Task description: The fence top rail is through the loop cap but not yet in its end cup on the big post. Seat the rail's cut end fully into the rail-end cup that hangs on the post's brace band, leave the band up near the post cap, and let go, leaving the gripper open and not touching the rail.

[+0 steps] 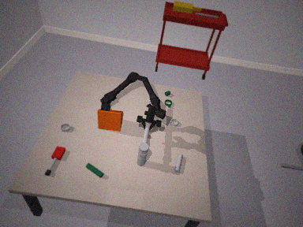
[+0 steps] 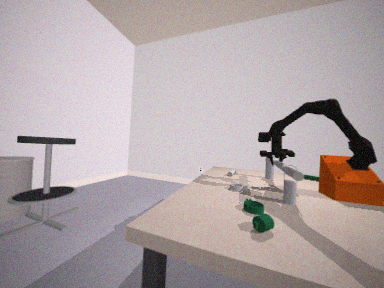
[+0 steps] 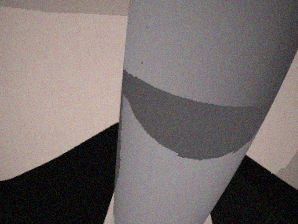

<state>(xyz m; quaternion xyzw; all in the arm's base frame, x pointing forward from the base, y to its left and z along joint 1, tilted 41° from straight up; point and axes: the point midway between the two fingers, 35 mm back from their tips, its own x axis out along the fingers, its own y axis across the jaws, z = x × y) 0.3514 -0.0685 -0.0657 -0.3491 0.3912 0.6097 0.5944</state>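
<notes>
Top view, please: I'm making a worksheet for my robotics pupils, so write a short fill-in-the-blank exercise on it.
The block near the arm's base is colored ____.
The gripper is shut on the ____.
The two-shelf cart beyond the table is colored ____.
The short rod lying between the red-headed tool and the upright post is colored ____.

Missing words: orange; rail; red; green.

Top view: from high above, tilted down; whole tabletop (image 1: pixel 130 189) low in frame, red cart (image 1: pixel 183 58) upper right. Exterior view: low, near table corner (image 2: pixel 165 239), facing walls; table lower right. Wrist view: very close on grey tube (image 3: pixel 195 65). Top and exterior share arm (image 1: pixel 132 76) (image 2: pixel 320 107), orange block (image 1: pixel 110 120) (image 2: pixel 350 182).
</notes>
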